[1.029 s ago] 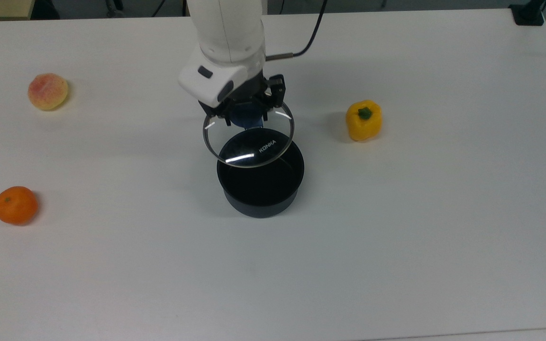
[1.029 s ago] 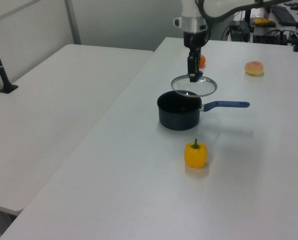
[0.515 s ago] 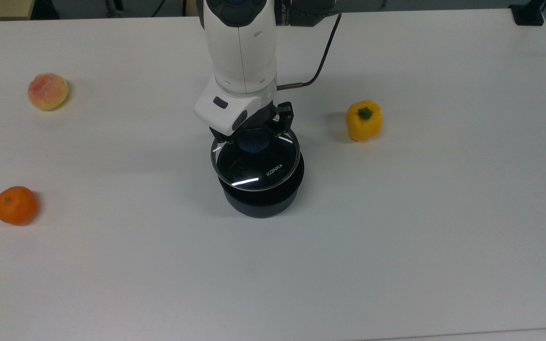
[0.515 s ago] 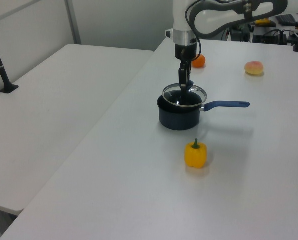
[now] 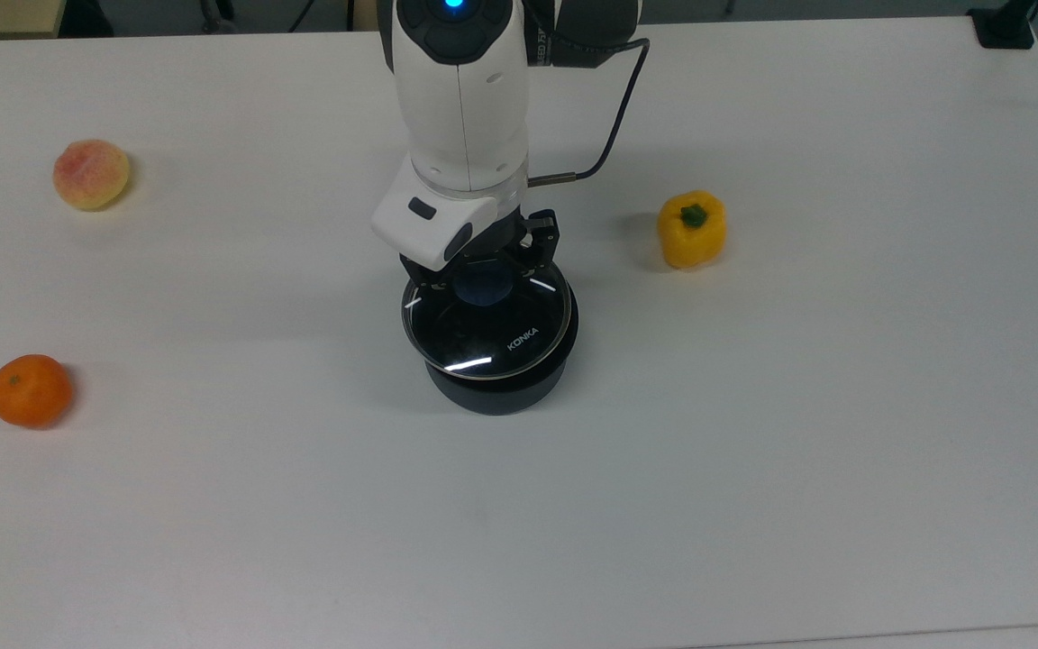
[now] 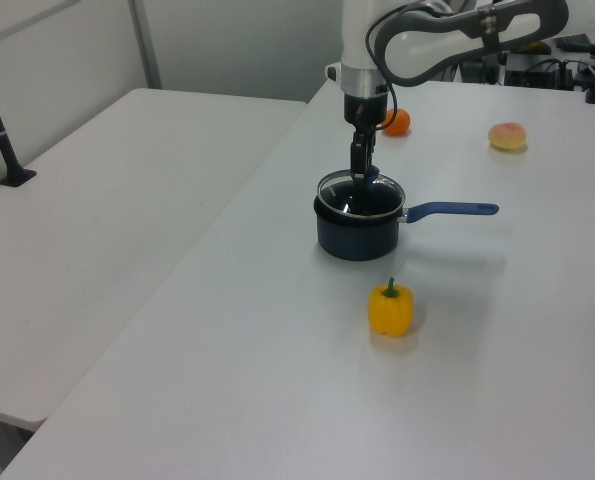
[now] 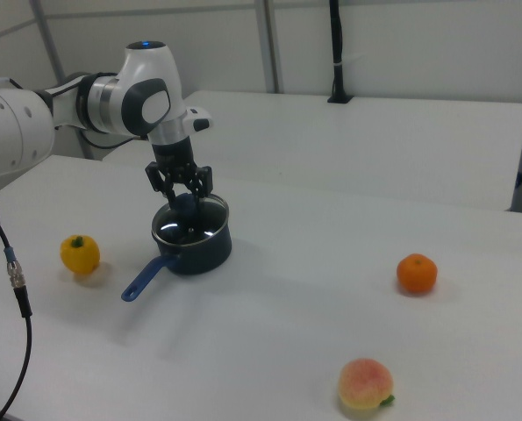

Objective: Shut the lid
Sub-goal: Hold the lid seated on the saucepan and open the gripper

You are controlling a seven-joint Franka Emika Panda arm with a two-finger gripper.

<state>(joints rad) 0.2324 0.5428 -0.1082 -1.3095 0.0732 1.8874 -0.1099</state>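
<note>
I see the lid (image 5: 486,326) on the saucepan (image 5: 499,386); in the top view, bell pepper (image 5: 691,229) right of the saucepan, peach (image 5: 91,174) and tangerine (image 5: 30,390) left.

The clear glass lid (image 5: 487,323) is slightly off-centre on the dark saucepan (image 5: 496,383).

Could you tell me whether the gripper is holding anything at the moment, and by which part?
The gripper holds the lid by its blue knob, over the saucepan.
</note>
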